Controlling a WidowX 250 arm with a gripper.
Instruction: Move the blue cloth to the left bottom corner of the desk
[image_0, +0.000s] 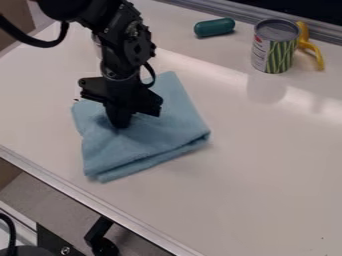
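Black end effector (121, 123) is touching folded blue fabric cloth (137, 147)
Cloth is lying near silver edge (80, 195) of white bench (247, 170); grip state: cannot tell.

One cloth (143, 142), one can (272, 49), one capsule (214, 27) (just one), one yellow thing (304, 36)

Left of your green-and-white cylindrical metal can (275, 47) lies a teal capsule (214, 27); right, a curved yellow object (314, 48); front-left, the folded blue cloth (148, 145).
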